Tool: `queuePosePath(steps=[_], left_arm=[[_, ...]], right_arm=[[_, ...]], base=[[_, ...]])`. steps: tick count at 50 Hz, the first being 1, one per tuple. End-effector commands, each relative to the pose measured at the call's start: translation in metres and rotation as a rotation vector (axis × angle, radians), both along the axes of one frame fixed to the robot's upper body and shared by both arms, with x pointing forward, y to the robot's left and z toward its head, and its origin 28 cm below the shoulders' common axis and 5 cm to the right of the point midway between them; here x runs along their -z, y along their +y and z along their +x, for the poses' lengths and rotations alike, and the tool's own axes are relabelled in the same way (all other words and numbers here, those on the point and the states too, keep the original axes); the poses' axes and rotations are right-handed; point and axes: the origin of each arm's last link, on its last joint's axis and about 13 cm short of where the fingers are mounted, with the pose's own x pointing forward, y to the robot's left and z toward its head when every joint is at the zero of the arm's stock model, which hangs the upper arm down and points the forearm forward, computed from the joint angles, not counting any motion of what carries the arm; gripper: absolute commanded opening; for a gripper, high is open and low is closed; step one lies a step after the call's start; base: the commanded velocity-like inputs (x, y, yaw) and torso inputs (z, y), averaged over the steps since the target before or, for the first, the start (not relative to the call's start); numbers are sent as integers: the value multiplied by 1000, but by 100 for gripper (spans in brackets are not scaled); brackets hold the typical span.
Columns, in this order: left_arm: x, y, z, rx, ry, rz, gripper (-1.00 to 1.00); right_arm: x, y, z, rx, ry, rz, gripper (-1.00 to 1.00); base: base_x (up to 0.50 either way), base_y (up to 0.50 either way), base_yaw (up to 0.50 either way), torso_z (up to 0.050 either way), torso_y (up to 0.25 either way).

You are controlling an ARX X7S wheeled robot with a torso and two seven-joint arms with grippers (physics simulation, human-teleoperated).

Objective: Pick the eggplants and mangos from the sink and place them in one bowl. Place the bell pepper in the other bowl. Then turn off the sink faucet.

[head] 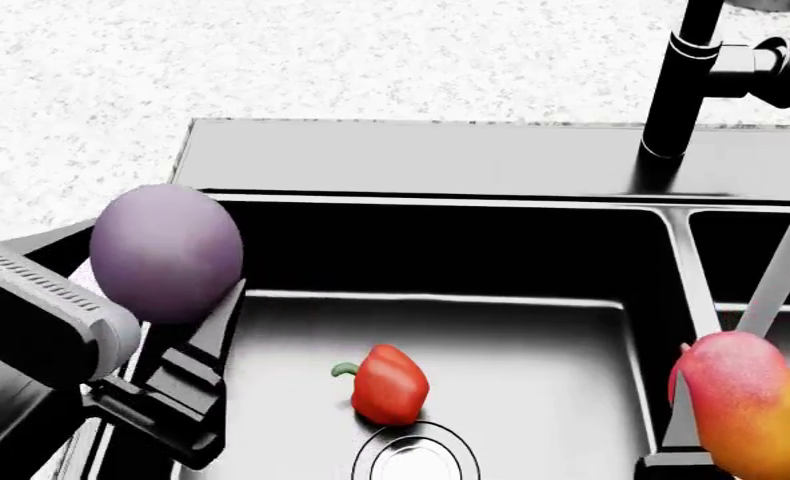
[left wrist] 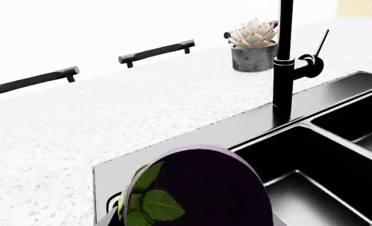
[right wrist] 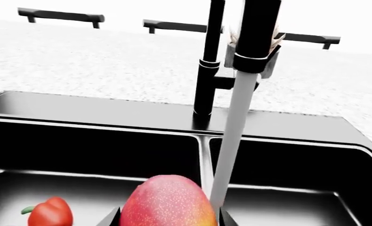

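- Nearest the head cam, lower-left: left gripper (head: 168,330), black fingers angled up w/ the eggplant (head: 166,252) clamped between them, raised over the sink's left rim
- Eggplant: dull purple, smooth, egg-shaped; in left wrist view it fills the foreground (left wrist: 202,188), dark purple w/ green leafy cap on one side
- Sink (head: 435,160): black, double basin w/ centre divider; white speckled counter (head: 235,60) around it
- Bell pepper (head: 390,384): glossy red, short green stem, lying on left-basin floor just beside the round silver drain (head: 415,455), apart from both grippers; also seen in right wrist view (right wrist: 50,213)
- Sink faucet (head: 673,80): tall black post on the back ledge, stubby side lever; water stream (right wrist: 231,141) runs down from the spout (right wrist: 255,33), passing right beside the mango
- Far right: right gripper (head: 715,455) mostly cut off by frame edge, closed on the mango (head: 745,402), held above the divider area
- Mango: smooth oval, red on top shading to orange-yellow below; close up in right wrist view (right wrist: 167,202), gripper fingers either side
- Potted succulent (left wrist: 255,44) on counter behind faucet, dark cabinet handles (left wrist: 156,52) beyond
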Motion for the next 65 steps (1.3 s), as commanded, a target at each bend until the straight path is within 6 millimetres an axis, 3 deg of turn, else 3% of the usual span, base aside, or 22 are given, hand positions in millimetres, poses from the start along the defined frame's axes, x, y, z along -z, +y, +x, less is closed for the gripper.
queuePosePath(steps=[1,23,28,34,56,65], left_arm=[[2,13,0,-136,-80,33,-100],[4,23,-2,-233,-79,10,-100],[0,25,-6,-160,-99,-134,-100],[-1,27,-4,-175,-134,-136,-100],[0,28,-7,-166,-125,-176,-100],[2,29,-7,-191,-137,-167,-100]], right_arm=[[1,3,1,-11,-20,-8,-100],[6,4,-1,4,-85,-13,-100],[6,4,0,7,-87,-8,-100],[6,4,0,8,-85,-6,-100],[8,7,5,-12,-76,-4,-100],[7,9,4,-18,-82,-4,-100]], base=[[0,0,0,0,0],[0,0,0,0,0],[0,0,0,0,0],[0,0,0,0,13],[1,0,0,1,246],[0,0,0,1,34]])
